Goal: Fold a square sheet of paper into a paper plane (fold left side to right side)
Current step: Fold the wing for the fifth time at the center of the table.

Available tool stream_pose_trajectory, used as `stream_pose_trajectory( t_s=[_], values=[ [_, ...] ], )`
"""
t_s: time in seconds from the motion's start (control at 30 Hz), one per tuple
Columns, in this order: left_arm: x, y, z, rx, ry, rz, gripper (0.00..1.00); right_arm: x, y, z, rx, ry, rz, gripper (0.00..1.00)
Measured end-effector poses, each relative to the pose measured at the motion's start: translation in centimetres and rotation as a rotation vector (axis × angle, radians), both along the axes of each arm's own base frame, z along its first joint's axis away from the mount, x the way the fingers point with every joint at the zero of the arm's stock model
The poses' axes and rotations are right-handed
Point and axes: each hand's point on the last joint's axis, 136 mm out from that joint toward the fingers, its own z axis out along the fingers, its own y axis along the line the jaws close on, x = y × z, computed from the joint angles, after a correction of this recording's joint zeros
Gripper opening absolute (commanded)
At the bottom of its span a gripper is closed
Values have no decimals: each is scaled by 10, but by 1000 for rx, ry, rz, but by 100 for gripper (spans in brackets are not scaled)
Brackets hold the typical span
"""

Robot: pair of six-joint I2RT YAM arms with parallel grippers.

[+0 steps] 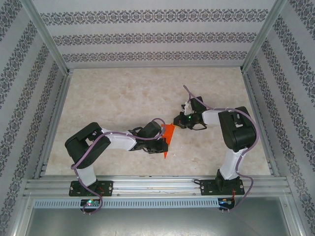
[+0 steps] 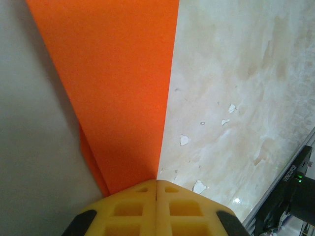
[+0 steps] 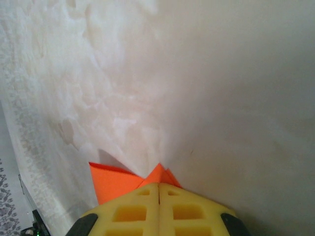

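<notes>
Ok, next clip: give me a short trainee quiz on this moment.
1. True or false: the left end effector stands open above the paper.
2. What does the right end effector pinch? A) a cable B) the paper C) nothing
3. Fill in: the paper's colour is ___.

Key: 1 false, it is shut on the paper. 2 B. 3 orange.

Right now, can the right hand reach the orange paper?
Yes, it seems so: the right hand is shut on a corner of the paper, with nothing between them. The left hand pinches another part.
</notes>
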Motion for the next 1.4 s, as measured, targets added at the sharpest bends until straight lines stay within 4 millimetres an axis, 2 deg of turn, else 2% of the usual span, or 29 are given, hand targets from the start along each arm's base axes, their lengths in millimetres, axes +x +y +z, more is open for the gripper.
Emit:
stream_pose_trajectory(
  t_s=[0.17, 0.37, 0.53, 0.63, 0.73, 0.93, 1.03, 1.17, 1.33, 1.4],
  values=[
    [0, 0, 0, 0, 1, 0, 0, 13, -9, 1, -10, -28, -28, 0],
    [0, 0, 0, -1, 0, -1, 1, 19, -15, 4, -34, -57, -42, 1],
    [0, 0, 1, -2, -3, 0, 5, 21, -26, 27, -56, -129, -73, 10],
    [1, 1, 2, 4, -11, 7, 8, 17, -30, 47, -69, -190, -78, 18],
    [2, 8, 3, 31, -19, 23, 14, 10, -36, 66, -89, -251, -87, 31],
    [8, 19, 14, 79, -79, 40, 35, -11, -51, 94, -133, -361, -115, 58],
    [15, 21, 29, 90, -139, 41, 43, -25, -59, 105, -151, -404, -142, 70],
    [29, 24, 64, 77, -251, 56, 51, -41, -68, 119, -160, -456, -173, 84],
    [44, 40, 103, 73, -388, 99, 59, -58, -75, 126, -165, -485, -203, 97],
    [50, 47, 120, 67, -443, 118, 62, -66, -79, 124, -166, -475, -217, 98]
  ],
)
